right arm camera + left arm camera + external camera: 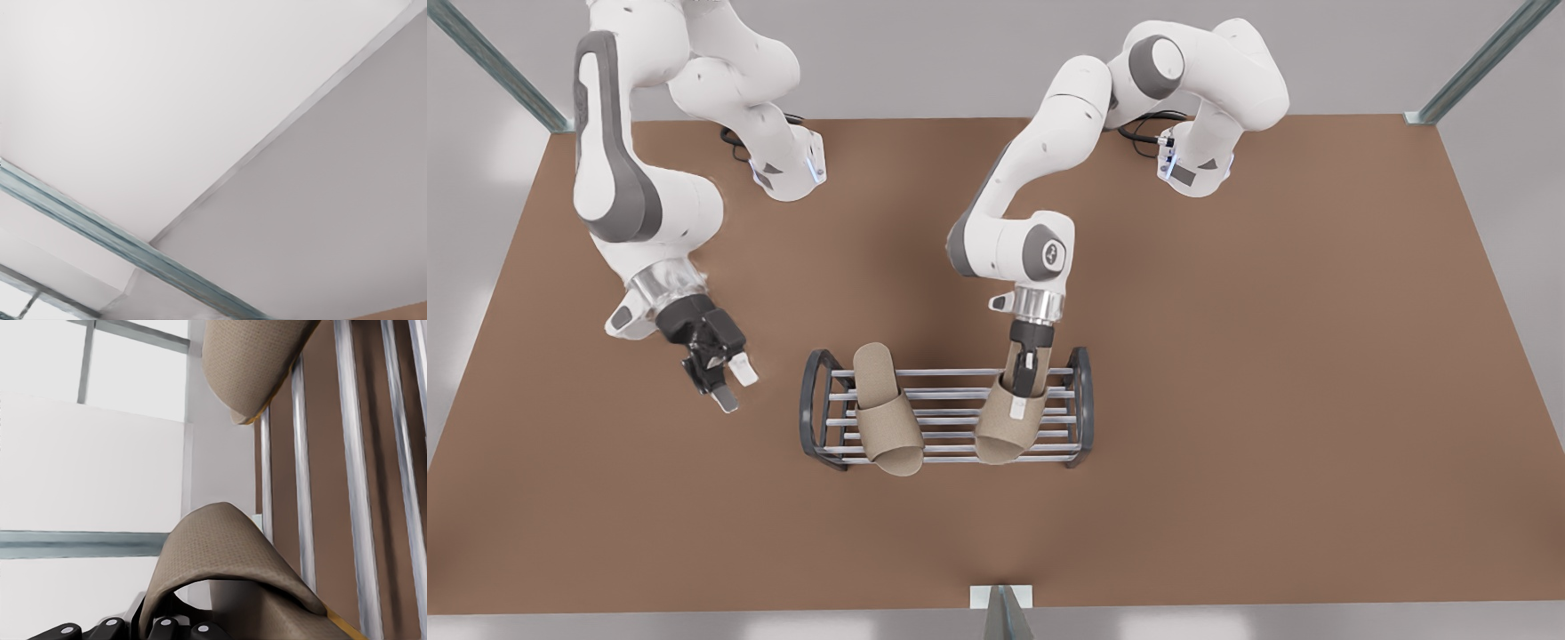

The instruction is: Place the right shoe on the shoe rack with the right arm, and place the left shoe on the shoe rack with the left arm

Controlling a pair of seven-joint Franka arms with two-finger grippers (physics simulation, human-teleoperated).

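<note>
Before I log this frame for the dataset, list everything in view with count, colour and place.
Shoe rack: one, silver bars, dark grey end frames, table centre.
Slippers: two, beige, both on the rack; one at the front view's left, free; one at its right, held.
Table: one, brown.
Frame posts: grey-green metal, at the table's corners and front edge.
Left tool: one, black, shut on the slipper at the rack's right end.
Right tool: one, black with white fingertips, open, beside the rack's left end frame, empty.
</note>
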